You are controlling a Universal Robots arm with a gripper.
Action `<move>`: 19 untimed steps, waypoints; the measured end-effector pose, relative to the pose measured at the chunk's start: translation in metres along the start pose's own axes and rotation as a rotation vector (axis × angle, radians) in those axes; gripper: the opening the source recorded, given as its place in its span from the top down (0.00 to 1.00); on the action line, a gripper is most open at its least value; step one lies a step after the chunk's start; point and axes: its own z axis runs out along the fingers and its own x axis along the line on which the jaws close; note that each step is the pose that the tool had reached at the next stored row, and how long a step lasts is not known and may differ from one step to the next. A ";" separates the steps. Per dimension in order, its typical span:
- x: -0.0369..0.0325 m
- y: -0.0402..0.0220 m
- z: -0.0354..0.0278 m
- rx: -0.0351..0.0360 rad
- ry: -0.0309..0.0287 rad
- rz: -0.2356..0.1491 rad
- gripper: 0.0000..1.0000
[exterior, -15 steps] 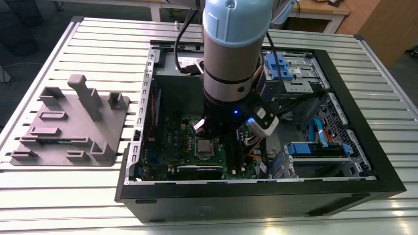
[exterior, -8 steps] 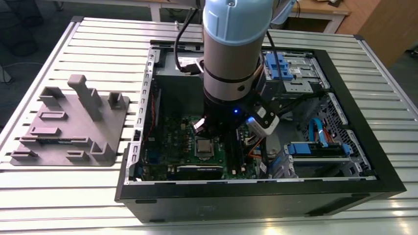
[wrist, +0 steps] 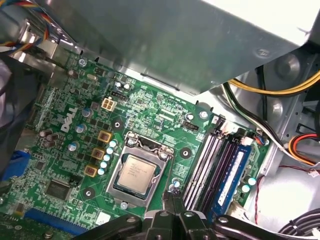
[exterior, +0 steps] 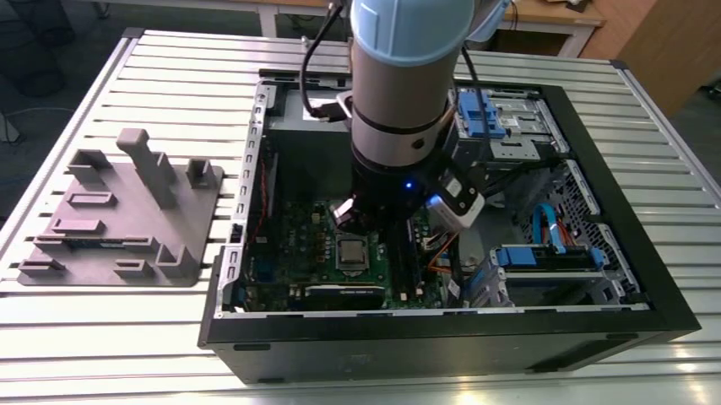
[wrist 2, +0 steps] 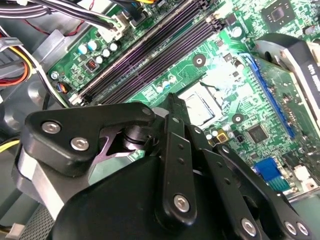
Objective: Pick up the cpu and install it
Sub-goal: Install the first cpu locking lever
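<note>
One cpu (wrist: 138, 173) lies seated just beside pincer (wrist: 172, 196).

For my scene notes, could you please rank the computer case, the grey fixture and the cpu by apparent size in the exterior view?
1. computer case
2. grey fixture
3. cpu, by far the smallest

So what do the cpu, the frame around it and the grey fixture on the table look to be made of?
The cpu: dull silver-grey metal top, brushed-looking, faintly reflective. The socket frame: bright bare metal, judging by its sharp glints. The grey fixture: matte, uniform grey with no shine, probably moulded or printed plastic, though the look leaves that open.
</note>
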 end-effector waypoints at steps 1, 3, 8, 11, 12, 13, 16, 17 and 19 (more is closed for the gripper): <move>-0.0001 0.0001 -0.0009 0.0000 0.0000 0.000 0.89; -0.0004 0.0007 -0.0018 -0.0001 -0.0002 0.000 0.89; -0.0017 0.0034 -0.0045 0.0005 0.0003 0.000 0.89; -0.0025 0.0049 -0.0078 0.0007 0.0003 0.000 0.89; -0.0028 0.0054 -0.0091 0.0008 0.0003 0.000 0.89; -0.0031 0.0058 -0.0102 0.0009 0.0003 0.000 0.89; -0.0037 0.0070 -0.0139 0.0017 0.0007 0.000 0.89; -0.0039 0.0073 -0.0152 0.0020 0.0009 0.000 0.89; -0.0044 0.0080 -0.0178 0.0022 0.0009 0.000 0.89</move>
